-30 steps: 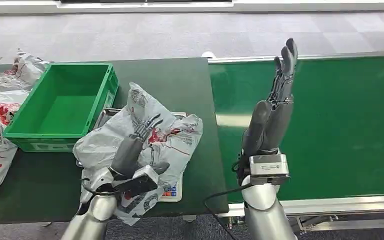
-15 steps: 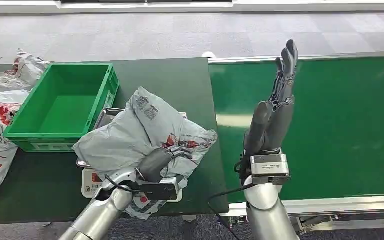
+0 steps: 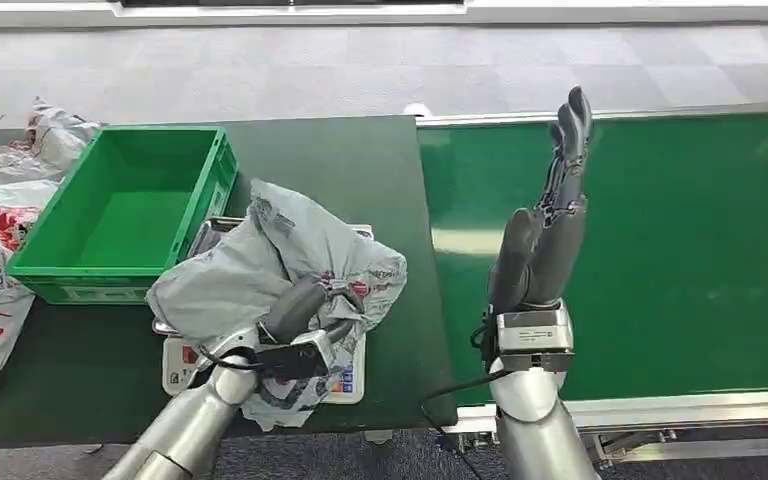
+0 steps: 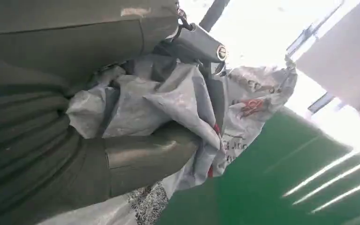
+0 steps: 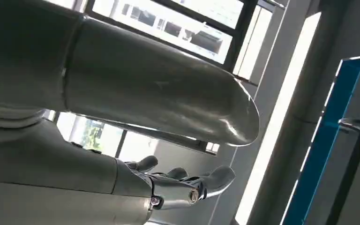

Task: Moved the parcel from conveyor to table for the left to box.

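A crumpled grey plastic parcel [image 3: 260, 270] with red print lies on the dark green table [image 3: 350, 170], just right of the green box [image 3: 125, 210]. My left hand [image 3: 305, 305] grips the parcel's near side, fingers curled into the plastic. The left wrist view shows the thumb [image 4: 145, 157] pressed against the bunched grey parcel [image 4: 178, 98]. My right hand [image 3: 552, 205] is raised upright over the conveyor [image 3: 660, 250], fingers straight and apart, holding nothing. The right wrist view shows its fingers [image 5: 183, 185] spread against a window.
The green box is empty. More grey parcels [image 3: 0, 200] lie at the table's left end. A white scale or tray [image 3: 345, 375] sits under the parcel near the table's front edge. The conveyor belt carries nothing.
My left hand went from lying flat on the parcel to gripping it. The parcel bunched up and shifted slightly left. The right hand stayed raised.
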You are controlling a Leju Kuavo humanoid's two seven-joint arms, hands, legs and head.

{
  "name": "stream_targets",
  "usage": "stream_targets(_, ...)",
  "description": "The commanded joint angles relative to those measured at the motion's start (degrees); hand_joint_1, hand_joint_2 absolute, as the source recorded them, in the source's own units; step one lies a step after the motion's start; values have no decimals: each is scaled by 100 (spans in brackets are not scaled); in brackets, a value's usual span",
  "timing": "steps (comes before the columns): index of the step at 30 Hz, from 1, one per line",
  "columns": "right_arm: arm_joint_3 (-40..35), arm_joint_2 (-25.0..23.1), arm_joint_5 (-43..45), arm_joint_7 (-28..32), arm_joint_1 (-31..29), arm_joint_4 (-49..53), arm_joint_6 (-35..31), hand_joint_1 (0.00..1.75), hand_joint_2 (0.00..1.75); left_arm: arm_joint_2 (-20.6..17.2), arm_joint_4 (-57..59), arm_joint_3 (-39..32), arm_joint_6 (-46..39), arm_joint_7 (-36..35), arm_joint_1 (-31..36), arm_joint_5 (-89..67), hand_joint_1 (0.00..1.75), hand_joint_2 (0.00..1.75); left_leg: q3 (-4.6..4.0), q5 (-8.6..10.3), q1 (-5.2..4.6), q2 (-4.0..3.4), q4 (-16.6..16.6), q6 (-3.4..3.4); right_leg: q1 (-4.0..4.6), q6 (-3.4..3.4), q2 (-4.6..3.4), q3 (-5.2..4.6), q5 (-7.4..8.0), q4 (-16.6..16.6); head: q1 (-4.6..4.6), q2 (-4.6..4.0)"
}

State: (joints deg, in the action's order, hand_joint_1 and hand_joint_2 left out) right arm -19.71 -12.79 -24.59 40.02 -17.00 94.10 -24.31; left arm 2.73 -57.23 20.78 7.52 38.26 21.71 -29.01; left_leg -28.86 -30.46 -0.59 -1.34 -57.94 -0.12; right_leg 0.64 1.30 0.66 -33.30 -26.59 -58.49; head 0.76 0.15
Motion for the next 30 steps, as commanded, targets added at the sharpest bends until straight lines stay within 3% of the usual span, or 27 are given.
stream_targets(1, 27, 60, 122, -2, -352, -869, 36, 0, 0, 469, -1156, -1931, -1904, -84, 640, 1443, 175, 175, -25, 4, 10, 7, -11, -9, 8, -8, -5, -20, 8, -2, 0, 0)
stream_targets(4, -141, 32, 122, -2, -326, -959, -46, 0, 0, 673, -1092, -1749, -3202, -42, 1075, 933, 175, 175, -22, 7, 6, 16, -9, -9, 4, -7, 4, -17, 7, -3, 2, 0)
stream_targets(9, -226, 58, 183, -2, -341, -1004, -81, 0, 0, 681, -1025, -1608, -3533, -25, 1150, 919, 175, 175, -11, 16, 2, 39, 3, -11, 0, -9, 22, 0, 5, 5, 0, 0)
stream_targets(11, -259, -16, 187, -2, -420, -1137, -35, 0, 0, 803, -799, -1668, -4637, 174, 1576, 565, 175, 175, -17, 24, 0, 44, 11, -15, -4, -15, 21, -4, 13, 12, 0, 0)
stream_targets(14, -490, -75, 316, -2, -567, -1381, 29, 0, 0, 1499, -1101, -2983, -4752, 174, 2070, -1617, 175, 175, -42, 23, 4, 46, -10, -18, 1, -15, 22, -27, 14, -3, 0, 0)
stream_targets(16, -715, -44, 405, -2, -632, -1465, -41, 0, 0, 1727, -676, -3641, -4752, 174, 2499, -3295, 175, 175, -45, 22, 6, 39, -10, -19, 2, -16, 11, -32, 18, -2, 0, 0)
stream_targets(18, -774, -32, 457, -2, -640, -1462, -58, 0, 0, 1727, -237, -3727, -4752, -48, 2672, -3849, 175, 175, -33, 20, 3, 33, -5, -14, 0, -12, 10, -20, 15, 0, -2, 0)
stream_targets(20, -937, 3, 478, -2, -631, -1425, -115, 0, 0, 1622, 894, -3475, -4752, -1201, 3166, -5352, 175, 175, -26, 23, 0, 38, 1, -16, -4, -14, 14, -13, 16, 4, 2, 0)
stream_targets(23, -1017, -15, 458, -2, -603, -1359, -46, 0, 0, 1338, 2094, -2751, -4752, -2535, 3589, -6099, 175, 175, -23, 37, -1, 74, 12, -18, -4, -13, 47, -3, 18, 15, -2, 0)
stream_targets(26, -1017, -15, 458, -2, -603, -1359, -46, 0, 0, 1338, 2094, -2751, -4752, -2535, 3589, -6099, 175, 175, -17, 32, -3, 59, 9, -14, -5, -10, 37, -4, 17, 12, 0, 0)
stream_targets(29, -1094, -42, 373, -2, -554, -1308, 8, 0, 0, 1223, 2899, -2684, -4752, -3216, 3855, -6055, 175, 175, -17, 29, -1, 35, 9, -18, -3, -7, 15, -10, 25, 11, 0, 0)
stream_targets(30, -1133, -52, 343, -2, -500, -1268, 57, 0, 0, 1141, 3354, -2825, -4752, -3624, 3995, -5976, 35, 175, -14, 32, -1, 40, 13, -20, -3, -8, 18, -7, 25, 14, 0, 0)
